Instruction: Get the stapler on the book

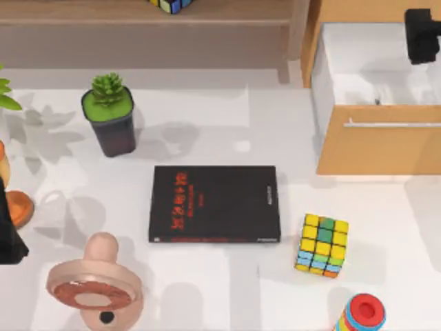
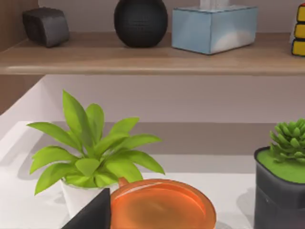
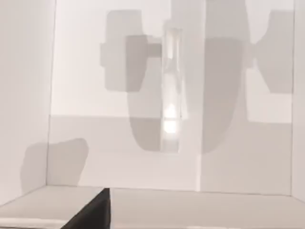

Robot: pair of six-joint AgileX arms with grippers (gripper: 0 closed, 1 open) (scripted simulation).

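Pale stapler (image 3: 171,90) lies inside the drawer (image 1: 331,76); the right gripper (image 1: 422,34) above the drawer, opening I cannot tell, should descend across its narrow width.

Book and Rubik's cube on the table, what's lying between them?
Nothing: in the top view, a narrow strip of bare white table separates the book from the Rubik's cube at its right.

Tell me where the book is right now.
In the top view the book lies flat near the table's middle, between the potted succulent toward the upper left and the colour cube at its lower right.
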